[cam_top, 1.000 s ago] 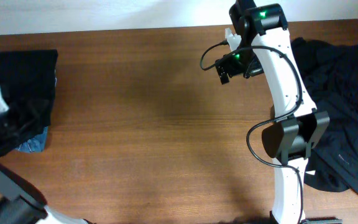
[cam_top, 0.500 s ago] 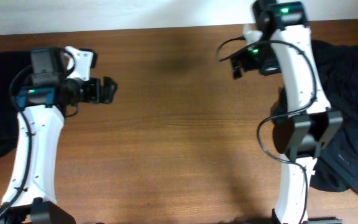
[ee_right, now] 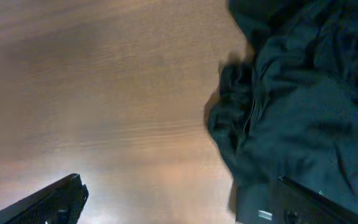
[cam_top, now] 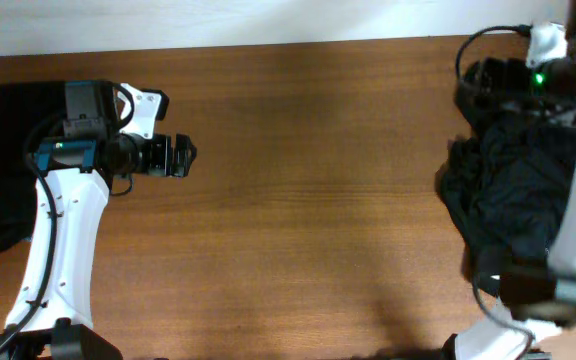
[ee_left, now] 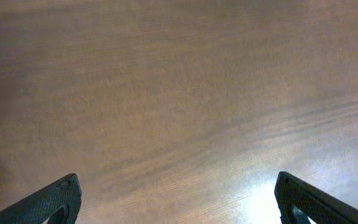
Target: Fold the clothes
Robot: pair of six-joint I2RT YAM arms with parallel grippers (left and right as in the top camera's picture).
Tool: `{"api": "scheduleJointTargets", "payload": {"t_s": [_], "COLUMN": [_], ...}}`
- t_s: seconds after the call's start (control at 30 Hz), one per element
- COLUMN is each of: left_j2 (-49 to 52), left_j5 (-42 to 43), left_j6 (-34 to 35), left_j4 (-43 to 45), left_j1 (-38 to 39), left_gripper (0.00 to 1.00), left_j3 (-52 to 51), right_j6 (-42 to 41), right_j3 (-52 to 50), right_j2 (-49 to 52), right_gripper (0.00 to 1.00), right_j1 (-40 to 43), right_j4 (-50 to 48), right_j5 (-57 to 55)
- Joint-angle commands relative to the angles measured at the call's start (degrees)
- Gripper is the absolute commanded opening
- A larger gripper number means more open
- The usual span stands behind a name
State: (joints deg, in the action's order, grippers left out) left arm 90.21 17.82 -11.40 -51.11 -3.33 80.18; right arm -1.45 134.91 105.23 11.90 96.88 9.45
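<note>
Right gripper [ee_right: 179, 199] is hovering, spread wide, over the fringe of the crumpled black clothes [ee_right: 303, 106] at the table's [cam_top: 308, 200] right edge (left gripper [ee_left: 179, 202] is idling spread too, over bare wood), so it should be pinching one loose hem, not the bunch, then dragging centreward.

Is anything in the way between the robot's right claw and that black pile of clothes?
Nothing visible is. The open right gripper hovers right by the black clothes, one finger already over them, with only bare table beside them.
</note>
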Motion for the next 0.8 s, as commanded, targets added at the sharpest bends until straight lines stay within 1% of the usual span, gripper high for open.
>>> {"api": "scheduleJointTargets", "payload": {"t_s": [0.0,0.1,0.2,0.33,0.43,0.47,0.53,0.6,0.67,0.77], "left_j2": [-0.8,-2.9,-7.0,-15.2,-21.9,-25.9,-31.2,-35.9,-40.0,-42.6], "left_j5": [-2.7,-6.4,-7.7,-8.7,-8.7,-8.7,-8.7,-8.7,-10.8,-10.8], "left_j6": [-0.9,0.3,1.6,1.7,1.7,1.7,2.6,3.2,3.2,3.2], "left_j4": [-3.7,-6.5,-6.8,-6.5,-3.7,-1.2,2.2,4.8,5.8,5.4], "left_j1": [-0.2,-0.2,-0.2,-0.2,-0.2,-0.2,-0.7,-1.5,-2.6,-2.7], "left_gripper": [0.99,0.99,0.99,0.99,0.99,0.99,0.99,0.99,0.99,0.99], "left_j3": [-0.2,-0.2,-0.2,-2.3,-7.6,-11.6,-16.8,-21.1,-24.5,-26.3], "right_j6": [-0.7,2.0,5.3,5.3,5.3,5.3,5.3,5.3,5.3,5.3], "right_j3": [-9.5,-17.7,-25.0,-36.4,-46.1,-51.5,-58.7,-63.6,-68.8,-71.5], "right_j2": [-7.2,-13.9,-20.7,-32.0,-40.5,-44.4,-49.1,-52.3,-55.5,-55.9], "right_gripper": [0.99,0.99,0.99,0.99,0.99,0.99,0.99,0.99,0.99,0.99], "right_j1": [-0.3,-0.3,-0.3,-0.3,-0.3,-0.3,-0.3,-0.3,-0.3,-0.3], "right_j4": [0.5,0.2,-3.3,-13.2,-20.9,-24.5,-28.5,-30.5,-31.8,-31.3], "right_j5": [0.4,-0.2,-0.2,-0.2,-0.2,-0.2,-0.2,-0.2,-0.2,-0.2]}}
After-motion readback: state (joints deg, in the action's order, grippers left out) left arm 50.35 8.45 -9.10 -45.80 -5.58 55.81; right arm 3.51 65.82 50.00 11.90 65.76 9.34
